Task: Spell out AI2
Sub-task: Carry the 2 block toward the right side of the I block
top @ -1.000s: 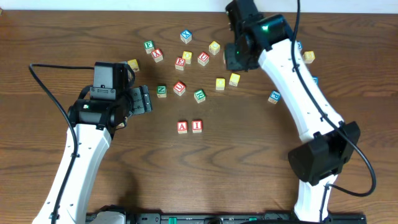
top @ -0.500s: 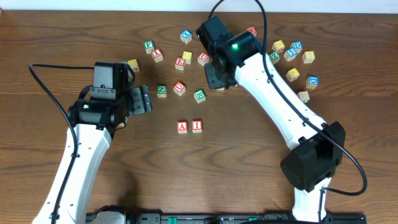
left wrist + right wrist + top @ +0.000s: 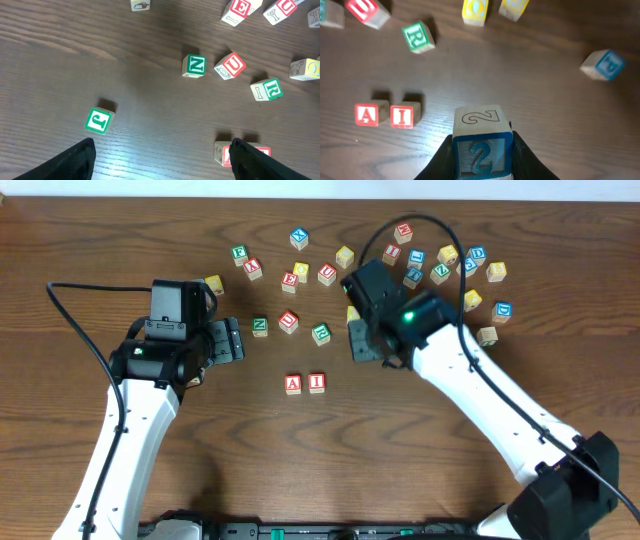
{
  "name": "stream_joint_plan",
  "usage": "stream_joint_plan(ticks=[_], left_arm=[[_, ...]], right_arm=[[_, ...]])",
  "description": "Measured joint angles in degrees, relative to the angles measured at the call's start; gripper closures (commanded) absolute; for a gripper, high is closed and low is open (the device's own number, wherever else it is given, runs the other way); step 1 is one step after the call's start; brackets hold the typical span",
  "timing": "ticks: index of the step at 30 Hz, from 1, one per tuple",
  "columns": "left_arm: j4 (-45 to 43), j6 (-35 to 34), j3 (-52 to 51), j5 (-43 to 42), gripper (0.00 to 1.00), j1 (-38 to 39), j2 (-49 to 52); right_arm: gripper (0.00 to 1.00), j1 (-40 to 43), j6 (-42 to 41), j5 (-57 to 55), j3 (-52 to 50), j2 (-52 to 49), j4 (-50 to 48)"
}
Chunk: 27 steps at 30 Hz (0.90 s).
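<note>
Wood like this should be light, rigid and not slippery, so the 2 cube [image 3: 480, 120] is best pinched on two flat opposite sides. The right end effector [image 3: 482, 160] grips it that way over the desk [image 3: 555, 130], near the A cube [image 3: 367, 114] and I cube [image 3: 402, 115], on the I's side. The left end effector [image 3: 162, 162] stands wide and empty.

Left arm [image 3: 125, 435]: extends from its base at the near left, white link angled away from the base. The wrist is bent so that the left gripper [image 3: 236, 340] points toward the right. Its jaws stand wide apart with nothing between them. In the left wrist view the black fingers [image 3: 75, 162] show only at the lower corners.

Right arm [image 3: 495, 405]: reaches diagonally from the near right toward the middle. The right gripper [image 3: 360, 342] points down and leftward, jaws closed on the 2 cube [image 3: 482, 150], one finger against each side face.
</note>
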<state>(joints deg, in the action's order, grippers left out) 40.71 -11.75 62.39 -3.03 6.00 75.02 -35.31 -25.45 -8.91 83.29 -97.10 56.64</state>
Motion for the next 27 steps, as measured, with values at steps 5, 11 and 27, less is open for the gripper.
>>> stream_joint_plan(ticks=[5, 11, 27], left_arm=[[-0.02, 0.00, 0.00, 0.02, 0.16, 0.00, -0.02], [0.00, 0.00, 0.00, 0.02, 0.16, 0.00, -0.02], [0.00, 0.00, 0.00, 0.00, 0.16, 0.00, 0.00]], right_arm=[[0.99, -2.71, -2.25, 0.09, -5.75, -0.02, -3.10], [0.99, -5.18, -4.13, 0.11, -8.90, -0.02, -6.78], [0.99, -5.70, -5.79, 0.09, -17.16, -0.02, -14.84]])
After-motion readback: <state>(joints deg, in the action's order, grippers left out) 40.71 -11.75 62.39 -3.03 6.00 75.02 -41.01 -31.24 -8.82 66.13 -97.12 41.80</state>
